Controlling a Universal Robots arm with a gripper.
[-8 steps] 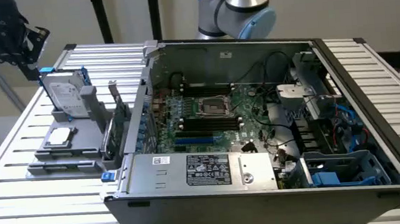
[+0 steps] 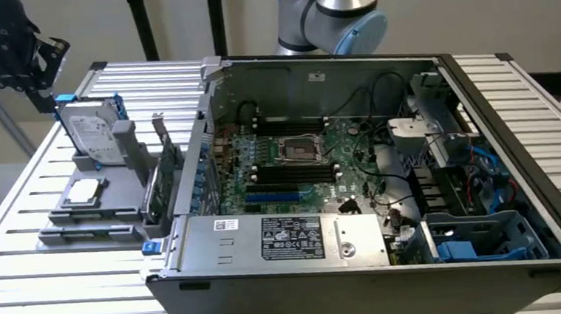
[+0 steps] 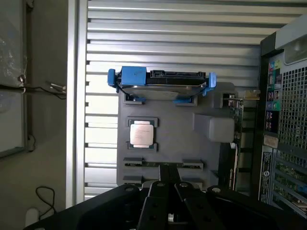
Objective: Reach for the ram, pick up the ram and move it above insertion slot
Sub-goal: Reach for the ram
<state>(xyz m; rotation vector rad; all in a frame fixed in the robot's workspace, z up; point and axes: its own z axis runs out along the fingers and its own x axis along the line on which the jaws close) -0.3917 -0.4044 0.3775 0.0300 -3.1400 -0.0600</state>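
Observation:
The ram (image 3: 163,164) lies edge-on in the front clips of a grey holder (image 3: 192,143), as a thin dark-green strip; in the exterior view the ram (image 2: 84,231) sits at the holder's near end, at the exterior view's left. My gripper (image 2: 46,84) hangs high over that holder, well above the ram. In the wrist view the gripper (image 3: 169,175) has its fingertips together, with nothing between them. The black insertion slots (image 2: 292,172) lie in parallel on the motherboard inside the open computer case (image 2: 299,274).
The holder also carries a hard drive in a blue frame (image 3: 160,85), a processor chip (image 3: 142,133) and a tall green expansion card (image 2: 168,172) standing beside the case wall. A short blue slot (image 2: 274,198) lies near the memory sockets. The table (image 2: 33,293) is slatted metal.

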